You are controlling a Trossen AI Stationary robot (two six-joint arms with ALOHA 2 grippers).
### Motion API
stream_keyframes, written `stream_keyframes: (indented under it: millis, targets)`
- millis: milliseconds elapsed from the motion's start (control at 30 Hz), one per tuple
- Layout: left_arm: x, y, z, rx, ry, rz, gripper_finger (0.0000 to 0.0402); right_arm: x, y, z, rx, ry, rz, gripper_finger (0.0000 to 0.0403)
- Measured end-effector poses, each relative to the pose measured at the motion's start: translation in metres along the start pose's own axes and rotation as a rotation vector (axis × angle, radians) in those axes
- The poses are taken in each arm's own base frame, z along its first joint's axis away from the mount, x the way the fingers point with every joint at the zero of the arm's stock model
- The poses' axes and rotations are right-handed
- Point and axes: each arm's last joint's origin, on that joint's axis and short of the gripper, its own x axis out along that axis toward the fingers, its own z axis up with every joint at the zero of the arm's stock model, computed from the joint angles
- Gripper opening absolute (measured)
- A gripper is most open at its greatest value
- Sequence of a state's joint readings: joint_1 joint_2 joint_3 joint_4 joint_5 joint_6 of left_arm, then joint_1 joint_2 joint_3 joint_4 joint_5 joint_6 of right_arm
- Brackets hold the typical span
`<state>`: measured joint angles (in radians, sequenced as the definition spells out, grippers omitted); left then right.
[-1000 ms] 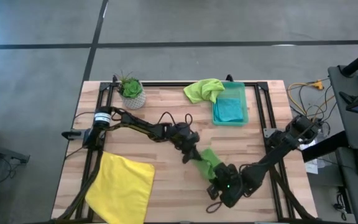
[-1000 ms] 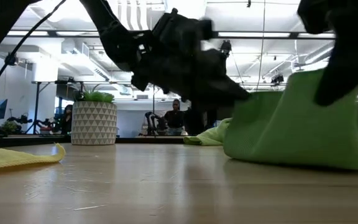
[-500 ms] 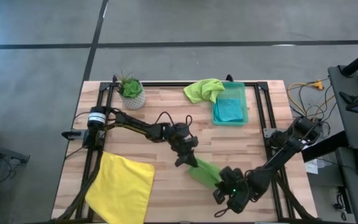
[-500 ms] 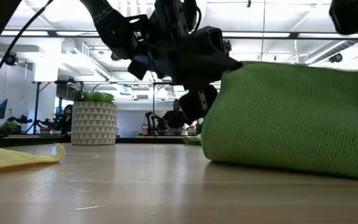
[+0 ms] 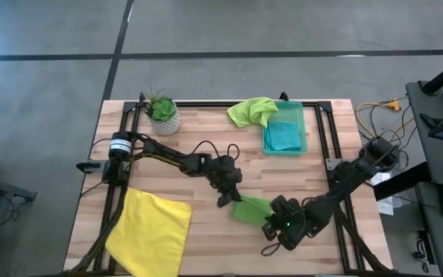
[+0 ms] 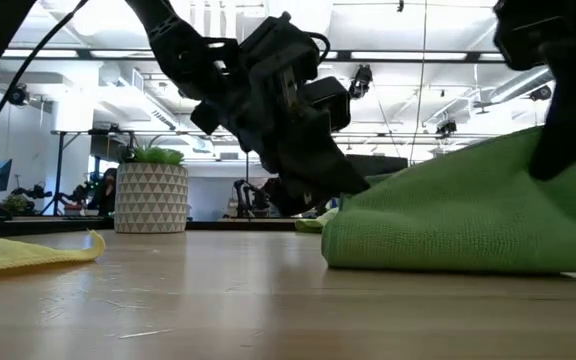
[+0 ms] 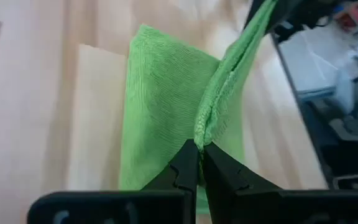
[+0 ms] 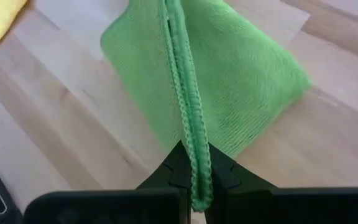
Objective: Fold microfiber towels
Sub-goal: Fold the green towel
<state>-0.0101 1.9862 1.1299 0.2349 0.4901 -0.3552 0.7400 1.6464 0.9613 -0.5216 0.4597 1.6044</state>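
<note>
Both claws are clamped tight on one lime green towel (image 5: 251,208) near the middle of the table's front half. The left gripper (image 7: 199,148) pinches a stitched hem between its dark fingers (image 7: 182,167), with no gap showing; the right gripper (image 8: 193,163) bites the corded edge at the opposite end, its fingers (image 8: 219,169) pressed together on the cloth. Between them the folded cloth rises to a ridge, its lower part resting on the pale wooden table (image 5: 206,146). The weave looks nubby and looped, the hem thick and rope-like.

A bright yellow towel (image 5: 151,231) lies flat at the front left corner, overhanging the table edge. A second lime green towel (image 5: 252,110) sits crumpled at the back, touching the translucent green bin (image 5: 303,131), which holds what appears to be a folded teal towel (image 5: 284,135). A spiky plant in a white patterned pot (image 5: 164,121) stands at the back left.
</note>
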Motion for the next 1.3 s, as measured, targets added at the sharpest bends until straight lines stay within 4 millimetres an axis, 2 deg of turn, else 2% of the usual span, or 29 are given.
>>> stream_keyframes:
  millis: [167, 267, 633, 1000, 1300]
  targets:
    - [0.0, 0.002, -0.004, 0.0, 0.002, 0.032, 0.0, 0.008, -0.009, 0.015, -0.015, 0.07, -0.027, 0.0009]
    - [0.0, 0.004, -0.008, 0.031, 0.01, 0.041, 0.0, 0.01, -0.008, 0.023, -0.046, 0.088, -0.012, 0.0009]
    - [-0.013, -0.001, -0.009, 0.145, 0.029, 0.207, 0.0, 0.016, -0.008, 0.043, -0.085, 0.066, -0.007, 0.0009]
    - [-0.001, -0.002, -0.03, 0.228, 0.123, 0.321, 0.0, 0.025, -0.011, 0.067, -0.115, 0.064, -0.015, 0.0009]
    - [0.0, -0.004, -0.032, 0.239, 0.129, 0.344, 0.0, 0.034, -0.019, 0.092, -0.165, 0.081, -0.04, 0.0009]
